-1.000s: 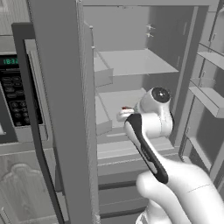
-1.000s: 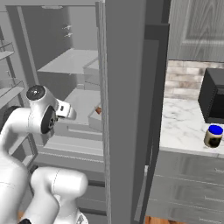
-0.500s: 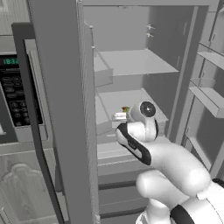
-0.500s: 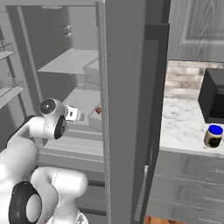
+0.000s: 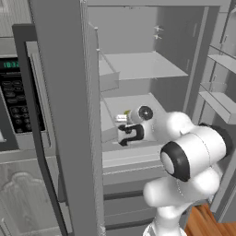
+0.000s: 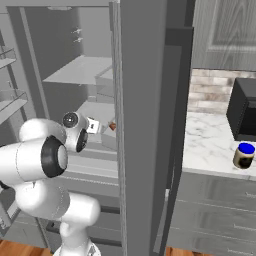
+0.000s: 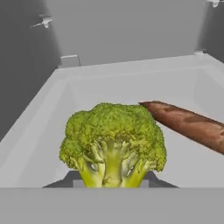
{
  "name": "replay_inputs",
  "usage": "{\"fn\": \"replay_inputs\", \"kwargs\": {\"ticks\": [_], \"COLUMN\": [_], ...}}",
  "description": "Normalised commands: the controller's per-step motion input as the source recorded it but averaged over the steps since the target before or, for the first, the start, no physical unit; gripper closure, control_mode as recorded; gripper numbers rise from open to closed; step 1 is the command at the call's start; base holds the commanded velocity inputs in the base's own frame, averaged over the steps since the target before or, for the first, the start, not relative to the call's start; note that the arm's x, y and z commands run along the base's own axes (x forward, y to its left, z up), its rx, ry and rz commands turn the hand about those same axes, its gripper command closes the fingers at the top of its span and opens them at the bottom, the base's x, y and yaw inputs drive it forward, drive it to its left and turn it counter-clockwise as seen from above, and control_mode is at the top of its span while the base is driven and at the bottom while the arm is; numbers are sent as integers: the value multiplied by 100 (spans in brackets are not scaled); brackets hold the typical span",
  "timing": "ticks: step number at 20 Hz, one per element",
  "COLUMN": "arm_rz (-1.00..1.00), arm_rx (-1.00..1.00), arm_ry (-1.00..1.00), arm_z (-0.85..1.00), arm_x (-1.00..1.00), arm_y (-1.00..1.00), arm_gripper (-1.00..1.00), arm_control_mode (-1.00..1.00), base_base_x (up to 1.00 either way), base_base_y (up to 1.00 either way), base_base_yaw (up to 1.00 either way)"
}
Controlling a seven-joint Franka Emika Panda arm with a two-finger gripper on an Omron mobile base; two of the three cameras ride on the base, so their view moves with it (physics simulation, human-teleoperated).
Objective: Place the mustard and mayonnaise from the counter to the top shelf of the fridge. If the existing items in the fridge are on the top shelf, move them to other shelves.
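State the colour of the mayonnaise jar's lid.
Blue, on the mayonnaise jar standing on the counter; right base view shows it best.

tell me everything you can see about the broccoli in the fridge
The broccoli is a single floret with a bumpy yellow-green crown over a paler, branching stalk. In the hand view it stands upright, close before the camera, with the gripper still open around it. Behind it to the right lies the brown sausage, its near end running behind the crown; whether they touch cannot be told. Around it is a pale grey tray-like shelf of the fridge.
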Motion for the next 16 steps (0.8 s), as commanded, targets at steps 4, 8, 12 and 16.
{"fn": "replay_inputs", "kwargs": {"ticks": [4,8,12,16], "arm_rz": [-7,-9,-12,-13], "arm_rx": [-1,0,0,0], "arm_ry": [-3,0,0,0], "arm_z": [-46,-15,59,100], "arm_x": [100,86,30,-7], "arm_y": [5,9,17,15], "arm_gripper": [-100,-100,-100,-100], "arm_control_mode": [-100,-100,-100,-100], "base_base_x": [0,0,0,0], "base_base_y": [0,0,0,0], "base_base_yaw": [0,0,0,0]}}
